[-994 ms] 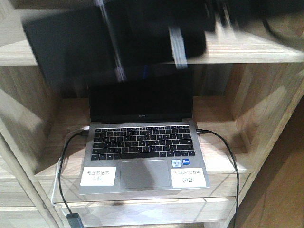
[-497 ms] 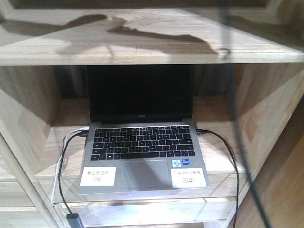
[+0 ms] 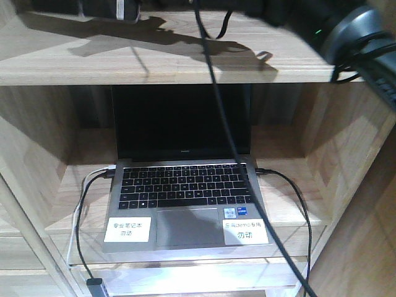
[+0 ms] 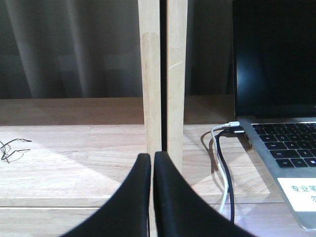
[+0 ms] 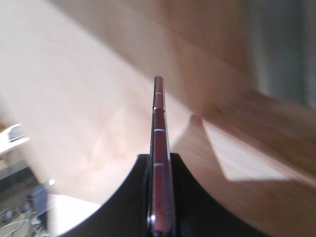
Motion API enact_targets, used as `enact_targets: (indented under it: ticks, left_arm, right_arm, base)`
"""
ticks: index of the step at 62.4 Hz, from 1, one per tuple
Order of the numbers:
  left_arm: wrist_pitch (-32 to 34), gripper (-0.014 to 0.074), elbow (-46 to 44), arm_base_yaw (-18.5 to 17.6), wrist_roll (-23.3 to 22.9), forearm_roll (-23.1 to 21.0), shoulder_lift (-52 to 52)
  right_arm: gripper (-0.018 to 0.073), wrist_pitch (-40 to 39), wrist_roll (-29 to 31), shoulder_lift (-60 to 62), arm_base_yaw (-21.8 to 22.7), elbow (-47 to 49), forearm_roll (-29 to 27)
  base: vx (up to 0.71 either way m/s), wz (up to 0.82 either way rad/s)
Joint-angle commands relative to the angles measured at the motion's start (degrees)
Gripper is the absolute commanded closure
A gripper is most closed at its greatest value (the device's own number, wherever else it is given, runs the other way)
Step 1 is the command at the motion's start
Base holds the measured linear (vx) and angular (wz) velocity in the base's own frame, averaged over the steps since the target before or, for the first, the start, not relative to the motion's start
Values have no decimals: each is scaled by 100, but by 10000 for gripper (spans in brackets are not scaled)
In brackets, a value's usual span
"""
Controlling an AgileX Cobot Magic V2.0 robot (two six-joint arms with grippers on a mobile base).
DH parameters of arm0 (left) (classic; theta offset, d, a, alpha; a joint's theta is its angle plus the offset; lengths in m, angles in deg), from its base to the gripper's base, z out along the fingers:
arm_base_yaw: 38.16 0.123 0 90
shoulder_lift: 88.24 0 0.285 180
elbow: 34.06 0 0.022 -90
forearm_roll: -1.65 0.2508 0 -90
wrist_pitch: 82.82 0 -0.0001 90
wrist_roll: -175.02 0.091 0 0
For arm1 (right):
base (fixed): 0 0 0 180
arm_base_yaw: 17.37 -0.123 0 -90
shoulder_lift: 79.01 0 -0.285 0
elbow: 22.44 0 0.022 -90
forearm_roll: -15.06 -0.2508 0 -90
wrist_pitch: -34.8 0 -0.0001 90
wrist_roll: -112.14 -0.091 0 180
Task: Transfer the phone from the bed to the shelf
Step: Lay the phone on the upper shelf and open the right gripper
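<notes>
The phone (image 5: 158, 133) shows edge-on in the right wrist view, a thin slab with a pinkish rim. My right gripper (image 5: 159, 158) is shut on it, holding it above the pale wooden shelf (image 5: 237, 163). From the front, the right arm (image 3: 352, 31) reaches in over the upper shelf board (image 3: 124, 62) at the top right. A dark shape (image 3: 105, 7) at the top edge is cut off. My left gripper (image 4: 152, 157) is shut on nothing, low in front of the lower shelf board (image 4: 74, 163). The bed is out of view.
An open silver laptop (image 3: 185, 185) with two white labels stands on the lower board, also visible as the laptop (image 4: 276, 74) on the right. Cables (image 3: 297, 204) run from both its sides. A black cable (image 3: 216, 111) hangs down across it. A wooden upright (image 4: 163, 74) stands just beyond the left gripper.
The blurred dark mass that crossed the upper board a second ago left the view, then the right arm came back in at the top right. The hanging cable swung from right to centre.
</notes>
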Motion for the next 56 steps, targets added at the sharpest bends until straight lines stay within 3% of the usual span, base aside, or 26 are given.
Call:
enact_targets:
  ticks: [1, 33, 44, 56]
  left_arm:
    - [399, 595, 41, 2, 0, -53, 48]
    - [399, 595, 41, 2, 0, -53, 48]
    - [399, 595, 41, 2, 0, -53, 48]
    - [399, 595, 41, 2, 0, -53, 48]
  right_arm:
    - [561, -306, 79, 220, 25, 203, -409]
    - [514, -458, 74, -52, 25, 203, -399]
    - [385, -561, 74, -52, 25, 203, -399]
    - [116, -688, 74, -52, 25, 203, -399]
  base:
    - [0, 0]
    - [0, 0]
    - [0, 0]
    - [0, 0]
